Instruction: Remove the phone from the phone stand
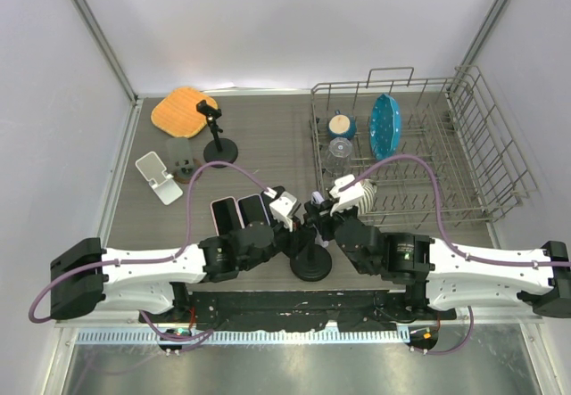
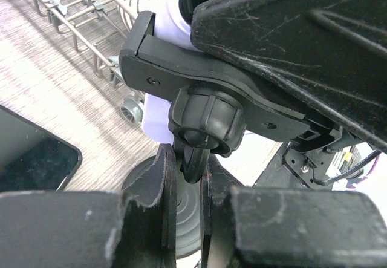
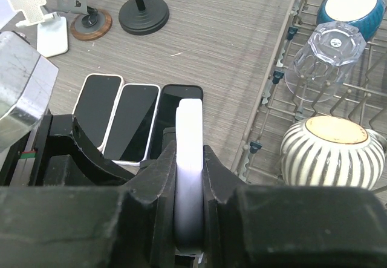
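The black phone stand (image 1: 312, 268) stands between my two arms near the table's front edge. In the left wrist view its clamp (image 2: 199, 68) holds the phone (image 2: 158, 5), seen from the back in a pale case with its camera lenses showing. My left gripper (image 2: 188, 159) is shut on the stand's thin neck just under the ball joint (image 2: 205, 120). In the right wrist view my right gripper (image 3: 189, 159) is shut on the white edge of the phone (image 3: 188, 129), which stands upright between the fingers.
Three other phones (image 3: 133, 120) lie side by side on the table left of the stand. A wire dish rack (image 1: 482, 159) holds a bowl (image 1: 341, 126), a glass (image 3: 323, 47) and a blue plate (image 1: 385, 126). Behind are a second black stand (image 1: 219, 145), a white stand (image 1: 159, 177) and an orange cloth (image 1: 183, 111).
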Motion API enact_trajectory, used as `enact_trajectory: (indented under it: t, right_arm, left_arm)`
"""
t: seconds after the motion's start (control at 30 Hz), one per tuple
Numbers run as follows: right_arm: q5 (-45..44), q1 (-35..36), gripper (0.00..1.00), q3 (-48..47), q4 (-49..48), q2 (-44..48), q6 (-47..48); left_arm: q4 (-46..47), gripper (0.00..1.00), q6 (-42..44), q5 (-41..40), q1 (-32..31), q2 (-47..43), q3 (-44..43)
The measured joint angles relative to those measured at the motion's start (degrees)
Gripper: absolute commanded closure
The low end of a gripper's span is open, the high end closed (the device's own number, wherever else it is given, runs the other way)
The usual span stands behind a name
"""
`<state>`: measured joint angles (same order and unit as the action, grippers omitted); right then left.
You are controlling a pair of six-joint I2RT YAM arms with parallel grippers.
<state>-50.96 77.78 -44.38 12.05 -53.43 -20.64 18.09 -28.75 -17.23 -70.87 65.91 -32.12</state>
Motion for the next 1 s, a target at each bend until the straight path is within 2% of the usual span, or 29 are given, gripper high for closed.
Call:
enact_trajectory:
  t: [0.23,0.4,0.67,0.83,1.0]
  right_arm:
    - [-0.70,1.99,0.99,-0.07,-0.04,-0.42,-0.50]
    - [-5.44,5.01,0.99,-1.90,1.79,-3.17,-2.05]
    - [-9.22,6.93,0.99,-3.56,7.17,-3.41,-8.13]
    - [-10.69,8.02,0.99,-3.58,12.94,-1.07,-15.61]
    - [-11.10,8.52,0.99,-3.63,16.15,0.15,-17.81]
  left_arm:
    - [-2.10,1.00,-4.42,-4.37,-1.53,-0.83,-0.09]
    - [-4.44,1.00,-7.30,-5.27,-1.73,-1.81,-0.35]
    - [-5.51,1.00,-8.33,-3.85,-1.77,-2.89,-0.24]
    - [-3.17,1.00,-8.52,-1.20,-2.16,-4.68,1.99]
    - [-0.81,1.00,-8.24,-1.27,-3.06,-6.21,3.98]
